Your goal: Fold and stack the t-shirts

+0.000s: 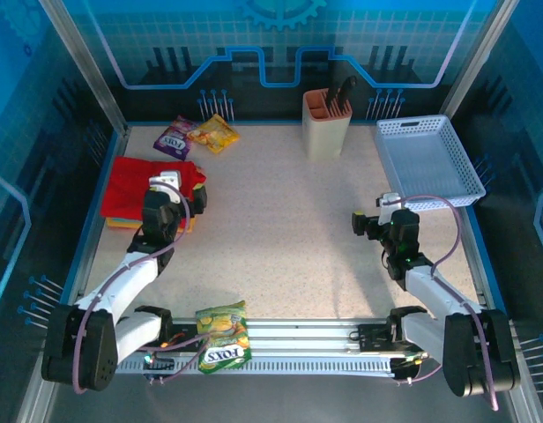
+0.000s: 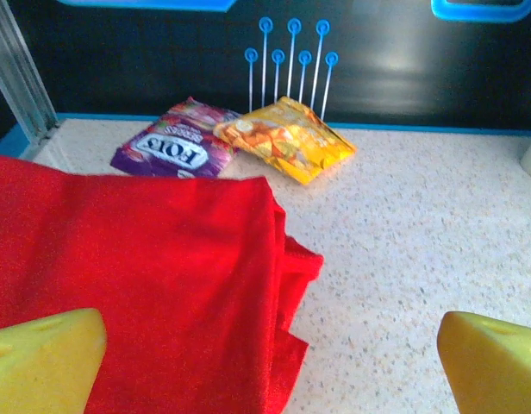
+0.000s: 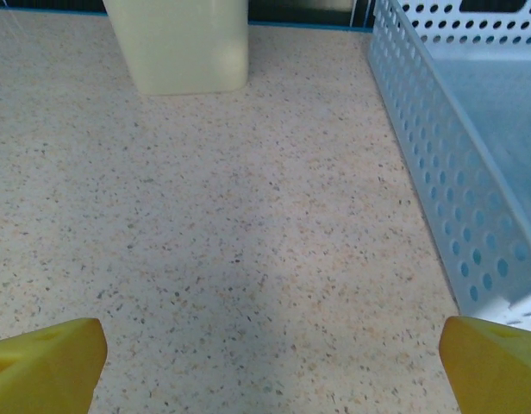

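**Figure. Hazards at the stack, upper left of the overhead view.**

(a) My left gripper [image 1: 185,196] hangs over the right edge of the red t-shirt [image 1: 144,181]. Its jaws are spread wide and grip nothing. In the left wrist view the yellow fingertips [image 2: 43,358] sit in the lower corners, with the red t-shirt [image 2: 145,276] filling the left half of the frame.

(b) The red t-shirt lies folded on top of a pile, and an orange-yellow t-shirt [image 1: 122,222] shows along the pile's lower edge. I cannot make out any other layer.

(c) My right gripper [image 1: 364,222] is at centre right of the overhead view, over bare table [image 1: 280,229] and well apart from the shirts. Its jaws are also spread and empty. The basket [image 3: 455,172] is to its right.

(d) Risk 1: the red cloth's right border is bunched and uneven. I judge that closing on the top ply alone would peel the fold open.

(e) Risk 2: pressing or dragging sideways here could slide the soft pile underneath and skew the stack.

(f) Risk 3: the purple packet [image 2: 175,147] and yellow packet [image 2: 287,138] lie just beyond the shirt's far edge. A forward sweep of my left gripper [image 2: 267,371] might push them or trap one under the cloth.
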You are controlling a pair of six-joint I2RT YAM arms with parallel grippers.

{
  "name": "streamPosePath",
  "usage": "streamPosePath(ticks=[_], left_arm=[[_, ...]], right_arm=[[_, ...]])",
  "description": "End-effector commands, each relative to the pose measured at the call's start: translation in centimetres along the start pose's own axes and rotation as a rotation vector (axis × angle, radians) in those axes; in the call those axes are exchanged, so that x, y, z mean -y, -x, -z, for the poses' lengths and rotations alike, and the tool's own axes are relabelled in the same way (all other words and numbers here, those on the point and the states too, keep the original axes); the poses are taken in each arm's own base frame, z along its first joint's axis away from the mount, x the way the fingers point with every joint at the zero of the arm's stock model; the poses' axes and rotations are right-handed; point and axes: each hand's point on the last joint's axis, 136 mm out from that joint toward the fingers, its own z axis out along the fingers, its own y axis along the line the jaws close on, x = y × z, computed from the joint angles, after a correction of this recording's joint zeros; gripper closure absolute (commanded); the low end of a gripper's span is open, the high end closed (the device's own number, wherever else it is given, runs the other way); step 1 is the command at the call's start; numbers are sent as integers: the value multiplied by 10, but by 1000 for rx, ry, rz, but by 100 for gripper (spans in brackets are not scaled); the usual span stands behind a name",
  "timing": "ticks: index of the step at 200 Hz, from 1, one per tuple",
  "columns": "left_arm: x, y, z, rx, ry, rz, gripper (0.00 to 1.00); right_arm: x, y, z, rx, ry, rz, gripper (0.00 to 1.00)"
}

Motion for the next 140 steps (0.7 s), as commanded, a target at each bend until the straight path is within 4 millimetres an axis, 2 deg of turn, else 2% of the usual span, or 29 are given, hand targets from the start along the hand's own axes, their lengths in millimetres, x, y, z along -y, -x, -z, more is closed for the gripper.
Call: streamPosePath(ticks=[1,20,93,119,140], left_arm=[[6,-22,-1,-26,-41,-44,1],[3,-33,-1,-31,-31,-66,1],[-22,-36,-5,56,59,-9,1],[-17,-33,-9,103,23,18,1],[-20,-40,-18,105,39,10,1]], right_arm=[[1,13,-2,91,9,18,0],[1,15,-4,105,5,22,0],[5,20,-16,126,-12,10,0],[3,23,-22,129,2,-1,0],[4,24,-27,125,3,-5,0]])
